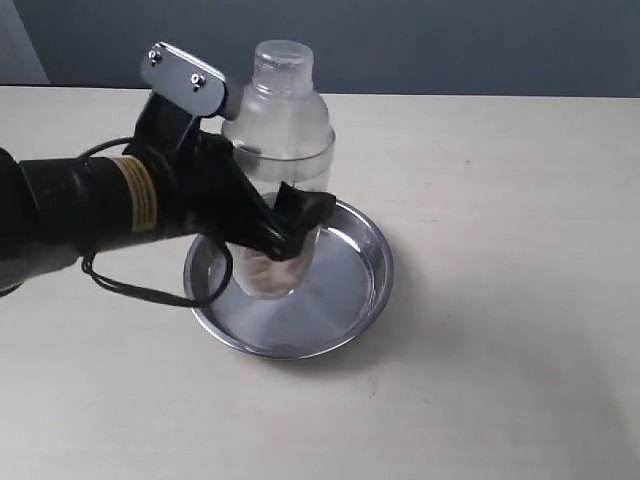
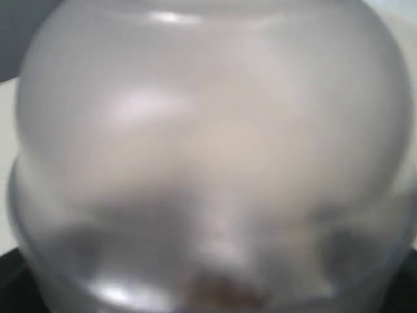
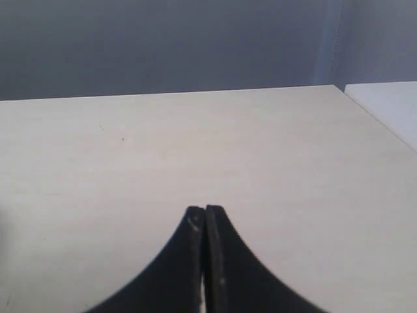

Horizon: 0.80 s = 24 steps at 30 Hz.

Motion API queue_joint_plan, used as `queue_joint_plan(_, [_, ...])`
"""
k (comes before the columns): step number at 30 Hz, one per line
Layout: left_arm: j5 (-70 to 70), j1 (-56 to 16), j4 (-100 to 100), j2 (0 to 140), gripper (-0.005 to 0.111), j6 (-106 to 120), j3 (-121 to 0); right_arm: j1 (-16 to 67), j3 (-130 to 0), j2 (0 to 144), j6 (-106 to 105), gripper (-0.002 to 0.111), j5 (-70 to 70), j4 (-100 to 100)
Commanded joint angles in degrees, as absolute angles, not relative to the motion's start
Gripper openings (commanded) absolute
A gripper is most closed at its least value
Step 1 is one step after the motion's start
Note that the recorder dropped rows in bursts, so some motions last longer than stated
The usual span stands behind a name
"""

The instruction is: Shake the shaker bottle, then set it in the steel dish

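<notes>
The left gripper point(image 1: 283, 235) hugs the shaker bottle point(image 1: 283, 125) wide round its clear middle, upright at the steel dish point(image 1: 352, 300). It looks light, stiff and slippery; hold the straight sides, not the dome.

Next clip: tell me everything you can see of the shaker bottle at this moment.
The shaker bottle is clear plastic with a frosted domed top and a small round cap. Brown grains lie in its bottom. It is upright at the steel dish, though I cannot tell whether its base rests on the dish floor. The left gripper clasps its lower body. The left wrist view shows only its blurred dome, very close.
</notes>
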<state>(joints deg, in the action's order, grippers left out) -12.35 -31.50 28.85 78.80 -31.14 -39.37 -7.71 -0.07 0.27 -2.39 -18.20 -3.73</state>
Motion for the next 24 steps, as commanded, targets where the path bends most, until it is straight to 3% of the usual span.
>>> queue_joint_plan(1, [-19.74,-31.66,27.89,73.17,0.0,-30.11,-41.29,-7.91,0.0,0.0,-2.49,-0.001,-17.46,-3.77])
queue_joint_plan(5, [-17.92,-32.12,27.5,81.98,0.0,-32.13,-36.64,-7.91,0.0,0.0,-2.49,-0.001,-17.46,-3.77])
queue_joint_plan(10, [-23.61,-32.12,28.29,72.82,0.0,-28.12,-41.65,-7.91,0.0,0.0,-2.49,-0.001,-17.46,-3.77])
queue_joint_plan(16, [-18.38,-32.12,24.38,82.29,0.0,-28.53,-37.23,-7.91,0.0,0.0,-2.49,-0.001,-17.46,-3.77])
queue_joint_plan(21, [-22.56,-32.0,23.25,73.97,0.0,-26.51,-41.67,-7.91,0.0,0.0,-2.49,-0.001,-17.46,-3.77])
queue_joint_plan(24, [-16.63,-32.13,24.06,82.83,0.0,-26.51,-37.65,-7.91,0.0,0.0,-2.49,-0.001,-17.46,-3.77])
